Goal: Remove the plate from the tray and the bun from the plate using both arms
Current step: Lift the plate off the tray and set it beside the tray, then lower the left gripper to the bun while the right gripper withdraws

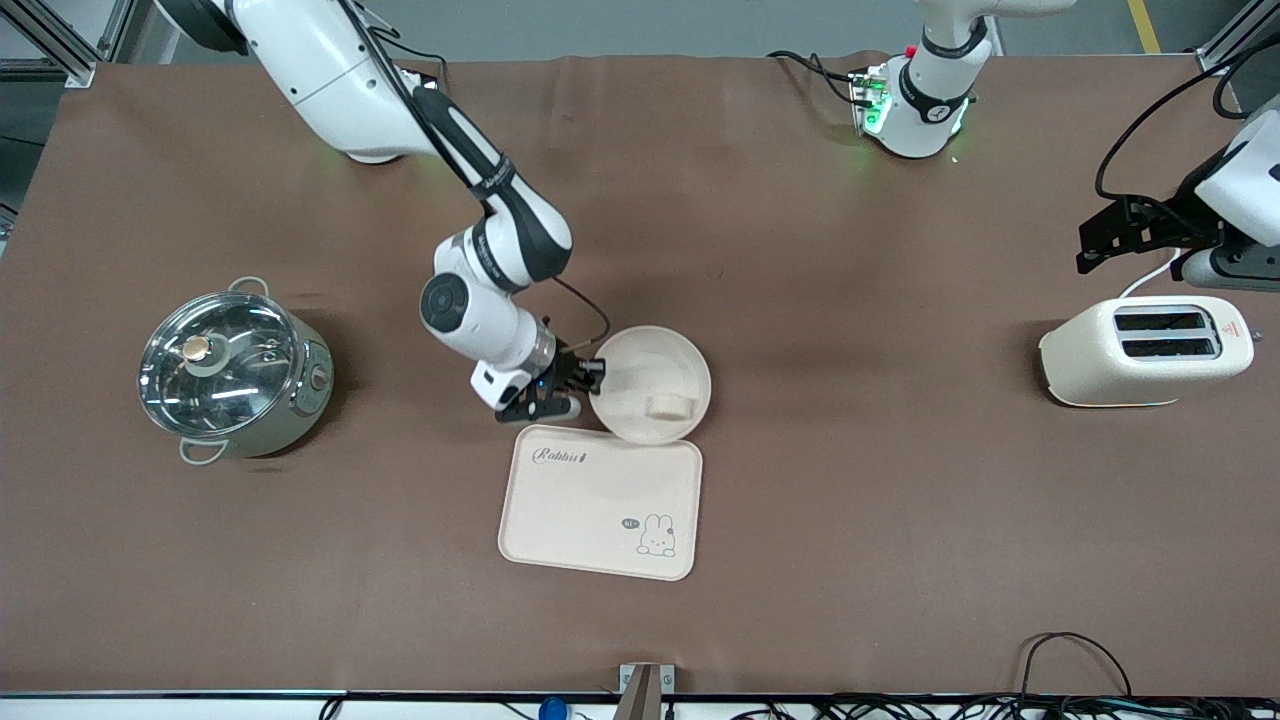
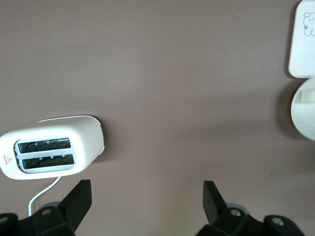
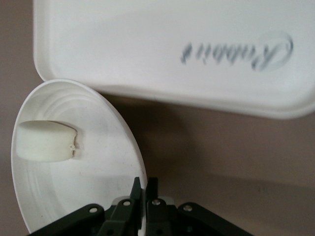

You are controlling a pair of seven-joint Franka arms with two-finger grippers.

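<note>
The round cream plate (image 1: pixel 650 378) sits tilted, its lower edge overlapping the tray's (image 1: pixel 580 515) edge nearer the robots. The small cream bun (image 1: pixel 670 405) lies on the plate near that edge. My right gripper (image 1: pixel 590 385) is shut on the plate's rim at the side toward the right arm's end. In the right wrist view the fingers pinch the rim (image 3: pixel 143 184), with the bun (image 3: pixel 47 141) on the plate (image 3: pixel 93 172) and the tray (image 3: pixel 147 54) past it. My left gripper (image 2: pixel 146 196) is open and empty, waiting above the toaster at the left arm's end.
A cream toaster (image 1: pixel 1145 348) stands at the left arm's end of the table; it also shows in the left wrist view (image 2: pixel 49 150). A steel pot with a glass lid (image 1: pixel 230 370) stands toward the right arm's end. Brown cloth covers the table.
</note>
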